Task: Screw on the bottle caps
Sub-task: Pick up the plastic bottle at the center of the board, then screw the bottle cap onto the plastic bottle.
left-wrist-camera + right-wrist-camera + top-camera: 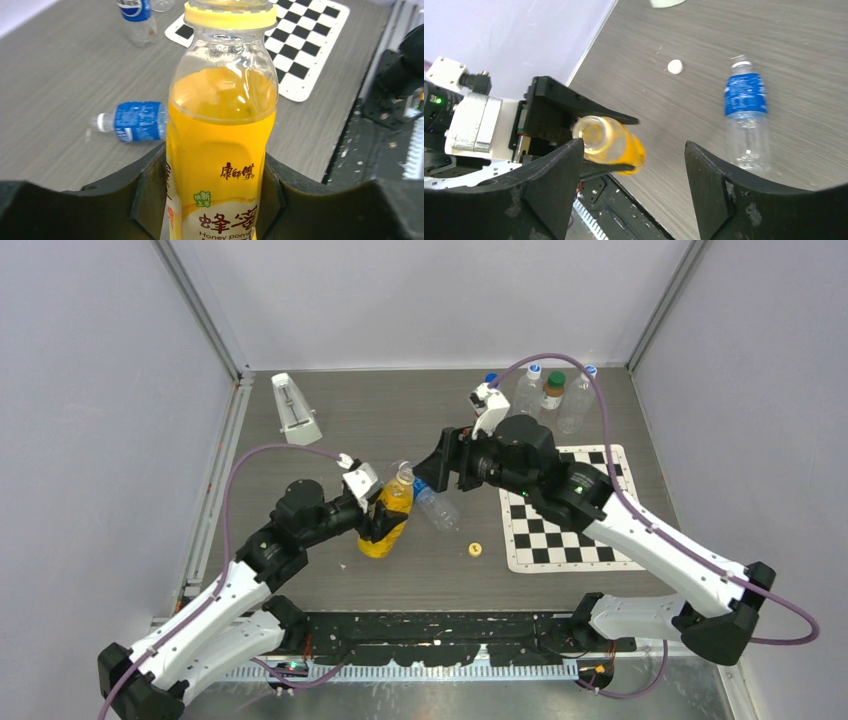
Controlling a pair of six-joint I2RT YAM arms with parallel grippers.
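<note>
My left gripper (215, 165) is shut on the body of an upright yellow juice bottle (220, 130), also seen in the top view (388, 520). Its mouth (591, 132) is open, with only a yellow ring under it. Just beyond and above that bottle, my right gripper (634, 150) stands open with nothing between its fingers. A yellow cap (475, 550) lies on the table to the right of the juice bottle. A white cap (675, 66) lies further out on the table. A clear bottle with a blue label (745, 115) lies on its side without a cap, close to the juice bottle (437, 507).
Several upright bottles stand at the back right, one with a dark green cap (554, 387). A checkerboard mat (600, 540) lies under the right arm. A white wedge-shaped object (296, 410) stands at the back left. Walls close in both sides.
</note>
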